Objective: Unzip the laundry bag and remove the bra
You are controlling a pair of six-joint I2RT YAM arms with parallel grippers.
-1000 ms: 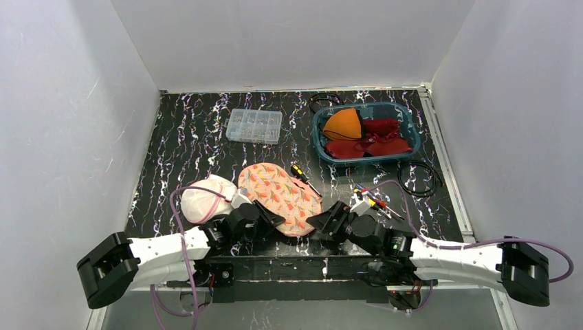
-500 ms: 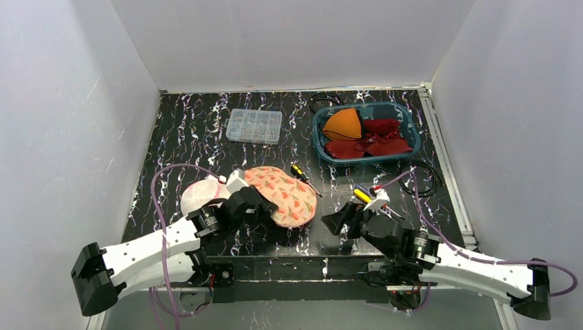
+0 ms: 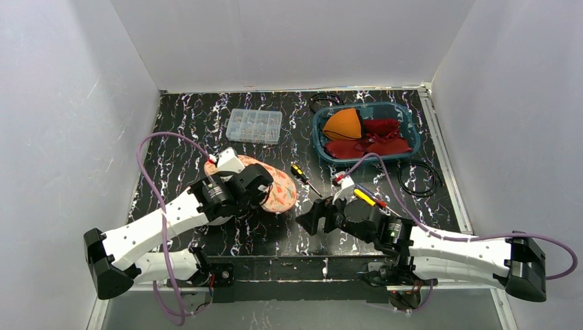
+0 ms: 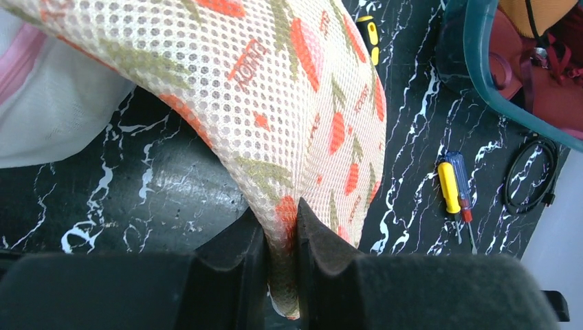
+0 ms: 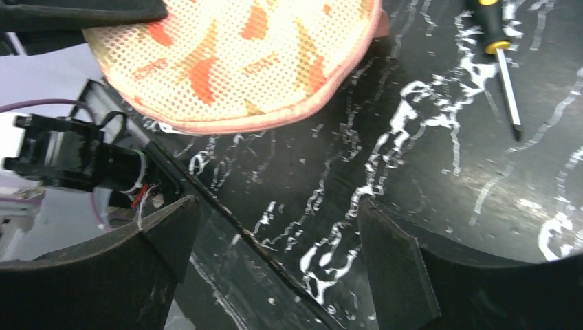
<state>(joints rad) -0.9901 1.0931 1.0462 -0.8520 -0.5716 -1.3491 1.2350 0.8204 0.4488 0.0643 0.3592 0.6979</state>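
The laundry bag [image 3: 280, 194] is a mesh pouch printed with orange carrots and edged in pink. It hangs tilted well above the table, left of centre. My left gripper [image 3: 263, 191] is shut on it; in the left wrist view the fingers [image 4: 323, 240] pinch a fold of mesh [image 4: 302, 103]. A white padded piece with a pink band [image 4: 48, 103] lies beside the bag; I cannot tell whether it is the bra. My right gripper [image 3: 307, 218] is open and empty, raised near the table's front edge. The right wrist view shows the bag [image 5: 234, 55] ahead of the right gripper [image 5: 275, 213].
A black-and-yellow screwdriver [image 3: 302, 177] lies right of the bag, with more screwdrivers [image 3: 368, 198] near the right arm. A teal bin [image 3: 317, 137] of red and orange cloth stands at the back right. A clear parts box [image 3: 254, 125] and a black cable loop [image 3: 419, 177] are also there.
My left gripper has lifted the bag and carried it back and left, bunching it. My right gripper stayed wide open and rose a little.
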